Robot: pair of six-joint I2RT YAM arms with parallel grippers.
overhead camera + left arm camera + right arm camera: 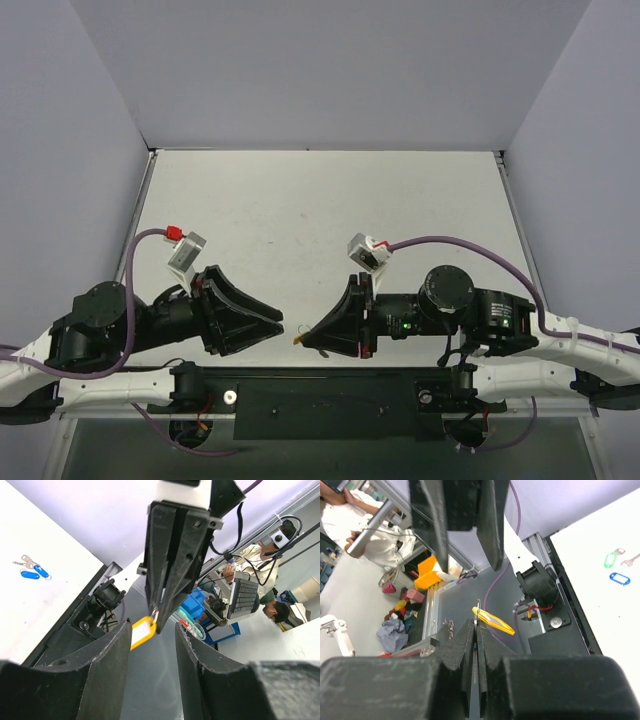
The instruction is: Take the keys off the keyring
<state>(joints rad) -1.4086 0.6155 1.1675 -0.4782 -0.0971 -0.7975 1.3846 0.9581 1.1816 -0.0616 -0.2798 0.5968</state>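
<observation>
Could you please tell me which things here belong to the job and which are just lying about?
Job in hand: thin metal keyring with a small oval yellow plastic tag, pinched in the shut right gripper; open left gripper facing it.
Lying about: silver keys on blue plastic tags; green plastic tag.

Your arms [110, 382] are white links joined by round black housings [445, 290]. The left tool [282, 322] and right tool [303, 340] are black wedges, each topped by a white camera block [185, 252] fed by a purple cable [470, 243].
</observation>
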